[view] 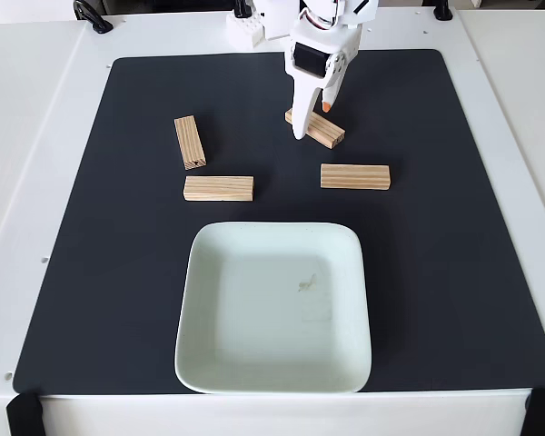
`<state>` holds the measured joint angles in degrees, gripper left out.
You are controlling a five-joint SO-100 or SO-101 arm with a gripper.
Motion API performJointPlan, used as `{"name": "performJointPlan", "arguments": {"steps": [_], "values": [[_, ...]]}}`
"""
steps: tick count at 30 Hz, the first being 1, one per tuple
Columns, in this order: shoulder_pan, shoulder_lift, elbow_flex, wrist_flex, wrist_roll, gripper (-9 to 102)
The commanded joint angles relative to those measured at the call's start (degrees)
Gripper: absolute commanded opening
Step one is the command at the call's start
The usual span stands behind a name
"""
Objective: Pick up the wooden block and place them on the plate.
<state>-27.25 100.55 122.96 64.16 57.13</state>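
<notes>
Your pincer (312, 123) hangs at the far side of the black mat (454, 227), pointing down over the far block (315, 128), which lies at an angle. Its fingers are spread and straddle that block, the white one on the left and the orange-tipped one on the right; whether they touch the wood yet you cannot tell from the fixed view.

The likeliest trouble: the block sits skewed to the fingers, so closing may twist it or pinch only a corner, and it could then slip out on the lift. Press too low and you may drag the mat.

The arm reaches in from the far edge of the counter (45, 109), its wrist steep and nearly vertical above the block.

Three more blocks wait on the mat: one upright-angled at the left (190, 142), one level just near of it (218, 188), one level to the right (355, 176). The plate (209, 354) sits empty at the near side, well apart from the pincer, so nothing has been delivered so far as this view shows.
</notes>
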Motion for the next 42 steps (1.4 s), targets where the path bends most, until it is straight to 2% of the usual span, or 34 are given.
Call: {"name": "performJointPlan", "arguments": {"steps": [1,6,32,35,39,42], "values": [[0.18,-0.70,-1.14,-1.41,1.05,29],[0.62,-1.49,-1.05,-4.31,0.70,29],[0.09,-4.75,-1.23,-4.48,1.23,29],[0.09,-4.83,-1.23,-4.48,1.23,22],[0.09,-5.01,-1.14,-4.48,1.32,-1],[0.09,-5.01,-0.88,-4.48,1.32,1]]}}
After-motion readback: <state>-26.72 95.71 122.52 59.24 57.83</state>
